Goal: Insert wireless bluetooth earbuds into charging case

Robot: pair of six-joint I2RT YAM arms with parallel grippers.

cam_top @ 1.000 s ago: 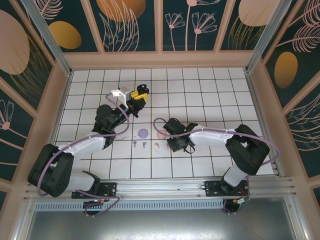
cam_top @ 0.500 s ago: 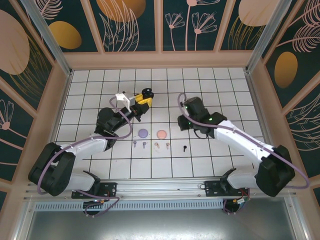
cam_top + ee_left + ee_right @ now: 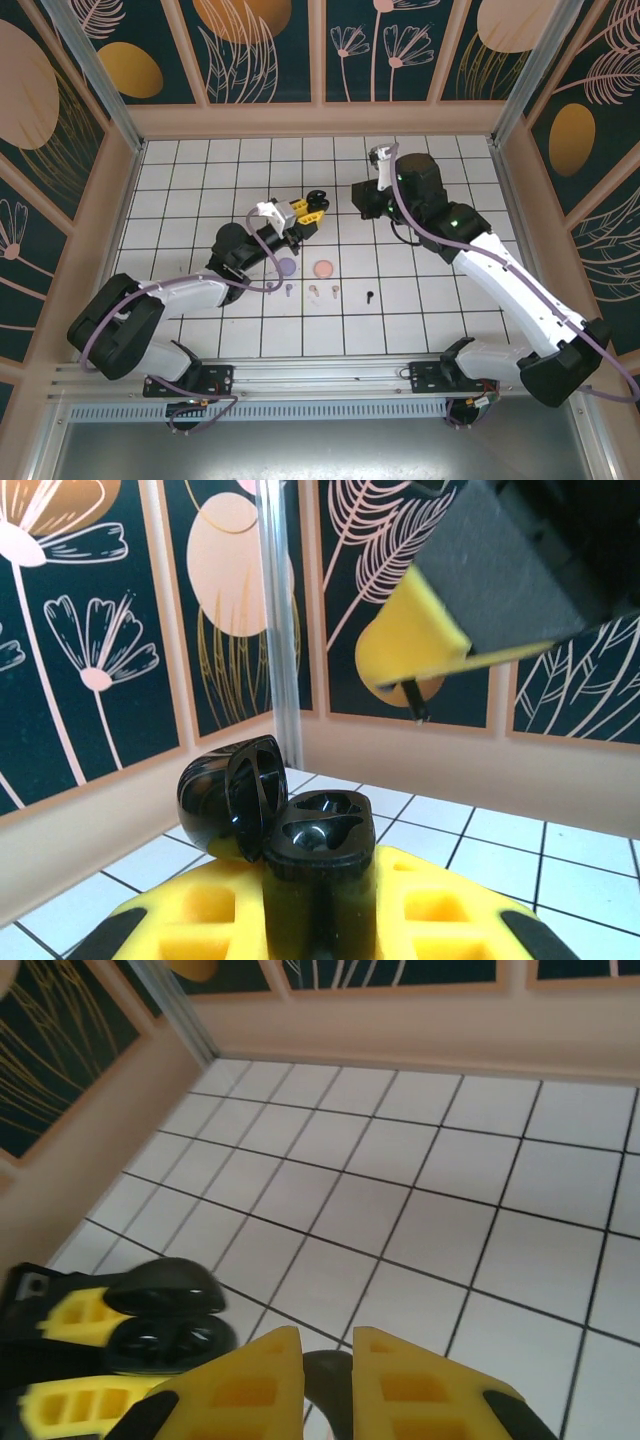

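One black earbud (image 3: 328, 1378) is pinched in my right fingers (image 3: 325, 1348), near the open black case (image 3: 300, 830) my left fingers (image 3: 320, 910) grip. If I miss the hole, it falls onto the counter (image 3: 420, 305).

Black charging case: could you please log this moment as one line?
left tool: shut on open glossy black clamshell charging case | right tool: shut on small black earbud | insertion: not yet done
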